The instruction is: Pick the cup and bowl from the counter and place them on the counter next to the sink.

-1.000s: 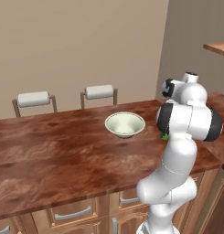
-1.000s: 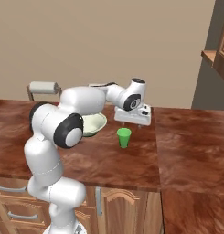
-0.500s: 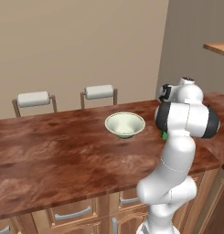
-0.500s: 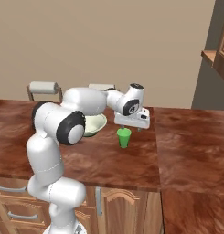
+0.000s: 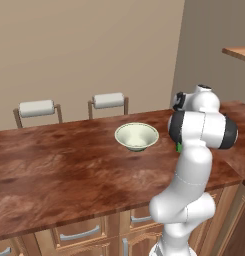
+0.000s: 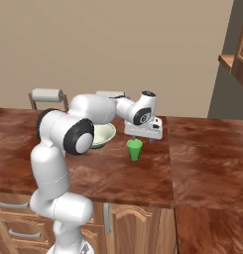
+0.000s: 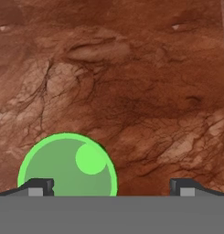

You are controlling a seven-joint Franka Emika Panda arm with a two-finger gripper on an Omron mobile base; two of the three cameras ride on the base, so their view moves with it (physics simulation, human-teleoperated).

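Note:
The small green cup [image 6: 134,149] stands upright on the reddish-brown counter [image 6: 118,173], just right of the pale cream bowl [image 5: 137,136]. My gripper [image 6: 143,139] hangs open just above the cup, a little to its right, with nothing between its fingers. From the hand camera I look straight down into the cup [image 7: 67,164]. It lies near the left fingertip [image 7: 38,186], with bare counter [image 7: 145,91] under the rest of the gap. In the left base view my arm hides all but a green sliver of the cup [image 5: 179,147]. The sink is out of view.
Two chair backs [image 5: 36,108] [image 5: 110,100] stand behind the counter's far edge. A counter seam [image 6: 170,149] runs just right of the cup, with another stretch of counter [image 6: 212,158] beyond it. A wooden cabinet [image 6: 237,54] hangs at the upper right.
The hand has come down a little toward the cup, jaws staying wide. Cup and bowl have not moved.

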